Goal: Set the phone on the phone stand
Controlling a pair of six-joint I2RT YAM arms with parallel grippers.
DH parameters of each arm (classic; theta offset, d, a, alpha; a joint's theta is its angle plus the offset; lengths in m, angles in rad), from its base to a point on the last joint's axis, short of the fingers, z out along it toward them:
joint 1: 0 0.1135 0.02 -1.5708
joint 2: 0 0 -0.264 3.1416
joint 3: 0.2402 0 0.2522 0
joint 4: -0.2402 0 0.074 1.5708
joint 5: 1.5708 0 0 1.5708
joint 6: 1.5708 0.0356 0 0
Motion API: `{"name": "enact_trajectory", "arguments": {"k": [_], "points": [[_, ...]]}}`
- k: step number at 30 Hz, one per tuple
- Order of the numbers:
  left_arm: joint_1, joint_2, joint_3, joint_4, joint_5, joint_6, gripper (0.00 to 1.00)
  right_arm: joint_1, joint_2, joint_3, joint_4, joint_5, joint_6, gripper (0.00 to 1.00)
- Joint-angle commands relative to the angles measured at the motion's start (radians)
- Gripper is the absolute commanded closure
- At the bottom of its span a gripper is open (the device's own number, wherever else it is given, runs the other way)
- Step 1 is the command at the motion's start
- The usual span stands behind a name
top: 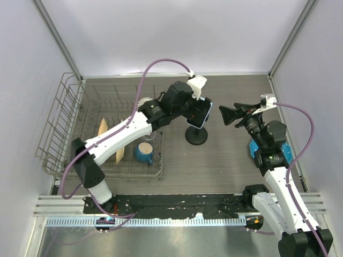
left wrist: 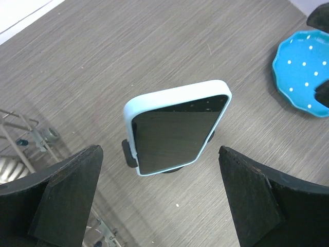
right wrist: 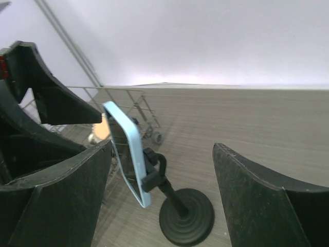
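Slim phone (left wrist: pixel 172 131): glossy black screen, pale blue case, rounded corners. Sits tilted on the stand (right wrist: pixel 182 216), leaning back, with its back caught in the small clamp head on top of the thin post, above the round black base. Seen edge-on from the right wrist as a thin blue slab with the clamp behind it.

One phone, one stand.

Two grippers. Left gripper (left wrist: pixel 159 149) above the stand, jaws spread wide to either side of the phone, a clear gap at each edge, touching nothing. Right gripper (top: pixel 224 116) just right of the stand, pointing toward it, jaws likewise released and holding nothing.

One blue plate (left wrist: pixel 300 72) with white dots, well right of the stand, partly under the right arm.

One wire rack (top: pixel 64 128) left of the stand, holding one blue mug (top: pixel 143 153) and two tan discs (top: pixel 103 128) stood on edge.
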Motion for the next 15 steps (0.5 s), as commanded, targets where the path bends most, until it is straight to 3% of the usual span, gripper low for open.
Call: {"name": "enact_trajectory", "arguments": {"k": [1,7,15], "points": [[-0.02,0.046,0.102,-0.068,0.007,0.064,0.0,-0.003,-0.026,-0.019,-0.022,0.153,-0.011,0.16],[-0.049,0.094,0.15,-0.07,0.023,0.074,0.0,0.014,-0.038,-0.028,-0.038,0.224,-0.037,0.16],[-0.09,0.163,0.248,-0.123,-0.126,0.092,0.0,0.021,-0.049,-0.019,-0.075,0.293,-0.053,0.16]]}}
